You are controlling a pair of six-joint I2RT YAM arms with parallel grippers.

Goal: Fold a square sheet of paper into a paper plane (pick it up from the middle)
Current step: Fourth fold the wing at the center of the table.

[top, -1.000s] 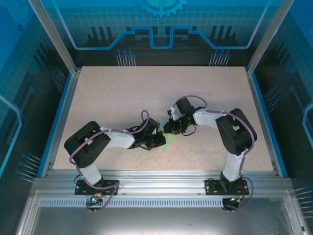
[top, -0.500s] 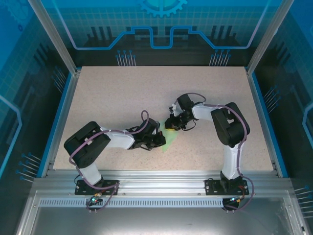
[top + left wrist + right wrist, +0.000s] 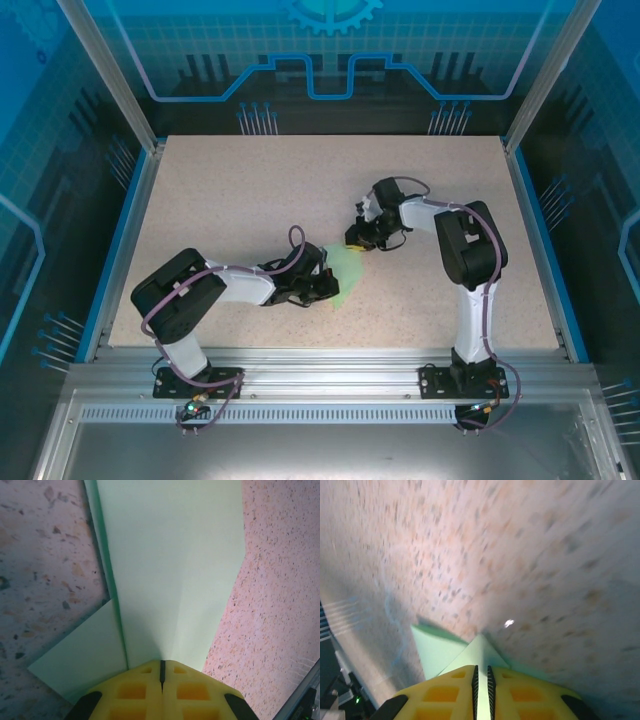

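Here, a pale mint-green sheet of paper (image 3: 347, 270), folded lengthwise with a centre crease, is near the middle of the speckled tabletop (image 3: 250, 190), lying between two robot arms. The left end effector (image 3: 161, 662) is clamped on its near end, yellow jaws pressed together. The right end effector (image 3: 481, 669) is at its far pointed tip, jaws slightly open. The right wrist view is blurred.
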